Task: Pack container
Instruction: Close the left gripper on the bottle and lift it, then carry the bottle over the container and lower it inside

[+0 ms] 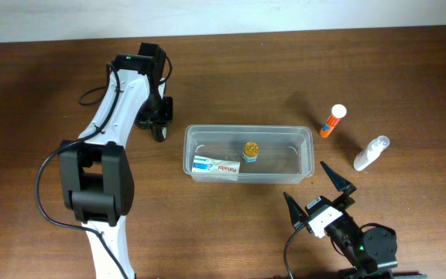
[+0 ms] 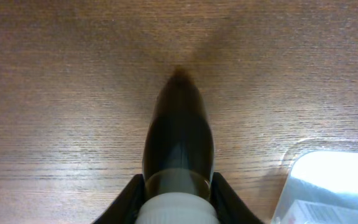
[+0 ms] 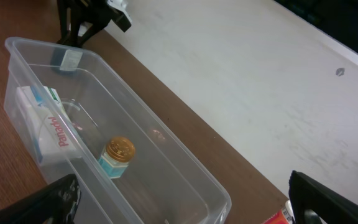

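Observation:
The clear container [image 1: 246, 129] sits mid-table with a white Panadol box [image 1: 217, 167] and a small gold-lidded jar [image 1: 251, 150] inside. Left of it, my left gripper [image 1: 159, 124] points down at the table. The left wrist view has a dark bottle [image 2: 178, 130] with a white cap upright, and my left gripper [image 2: 178, 202] is shut on it near the cap, both fingers [image 2: 128, 200] against its sides. My right gripper [image 1: 320, 192] hovers open and empty in front of the container's right end. The right wrist view looks into the container [image 3: 166, 135] at the jar [image 3: 117, 155] and box [image 3: 48, 121].
An orange-and-white tube [image 1: 332, 120] and a white spray bottle [image 1: 371, 153] lie right of the container. The container's corner [image 2: 334, 180] is close to the right of the dark bottle. A pale wall or floor edge runs behind the table.

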`<state>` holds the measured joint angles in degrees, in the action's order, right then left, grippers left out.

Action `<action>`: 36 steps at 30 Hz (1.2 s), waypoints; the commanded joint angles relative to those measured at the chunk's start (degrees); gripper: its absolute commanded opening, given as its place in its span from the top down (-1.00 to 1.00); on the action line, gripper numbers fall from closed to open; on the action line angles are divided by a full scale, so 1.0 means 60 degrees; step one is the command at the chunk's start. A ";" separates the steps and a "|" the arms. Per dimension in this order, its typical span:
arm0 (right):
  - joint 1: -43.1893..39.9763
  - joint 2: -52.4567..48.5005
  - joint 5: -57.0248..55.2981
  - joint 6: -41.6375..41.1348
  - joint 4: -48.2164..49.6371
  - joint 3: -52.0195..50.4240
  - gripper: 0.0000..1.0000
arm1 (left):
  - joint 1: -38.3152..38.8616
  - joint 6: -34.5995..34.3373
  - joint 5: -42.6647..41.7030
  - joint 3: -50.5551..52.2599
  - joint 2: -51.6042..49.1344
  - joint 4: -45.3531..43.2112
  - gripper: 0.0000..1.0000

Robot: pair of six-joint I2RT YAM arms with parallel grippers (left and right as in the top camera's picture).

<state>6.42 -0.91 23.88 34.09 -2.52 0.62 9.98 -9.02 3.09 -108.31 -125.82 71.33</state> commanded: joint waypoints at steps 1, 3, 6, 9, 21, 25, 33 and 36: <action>-0.0073 0.0091 -0.0055 -0.0069 -0.0047 -0.0051 -0.97 | -0.0069 0.0022 -0.0062 0.0073 -0.0084 -0.0044 0.63; -0.0073 0.0091 -0.0055 -0.0069 -0.0047 -0.0051 -0.96 | -0.0069 0.0022 -0.0058 0.0073 -0.0084 -0.0044 0.81; -0.0073 0.0091 -0.0055 -0.0069 -0.0047 -0.0051 -0.97 | -0.0069 0.0022 -0.0055 0.0040 -0.0076 -0.0062 0.99; -0.0073 0.0091 -0.0055 -0.0069 -0.0047 -0.0051 -0.97 | -0.0069 0.0022 0.0055 -0.0229 0.0000 0.0026 0.99; -0.0073 0.0091 -0.0055 -0.0069 -0.0047 -0.0051 -0.97 | 0.0641 -0.0495 -0.0353 -0.2047 0.2798 0.1698 0.99; -0.0073 0.0091 -0.0055 -0.0069 -0.0047 -0.0051 -0.97 | 0.1300 -0.1002 -0.0397 -0.2047 0.3683 0.2113 0.99; -0.0073 0.0091 -0.0055 -0.0069 -0.0047 -0.0051 -0.97 | 0.3246 -0.1800 -0.0874 -0.1920 0.3767 0.2237 0.99; -0.0073 0.0091 -0.0055 -0.0069 -0.0047 -0.0051 -0.97 | 0.4011 -0.2324 -0.0874 -0.1767 0.3628 0.1953 0.99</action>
<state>6.42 -0.91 23.88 34.11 -2.52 0.62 30.00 -18.17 -1.15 -119.92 -102.98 84.47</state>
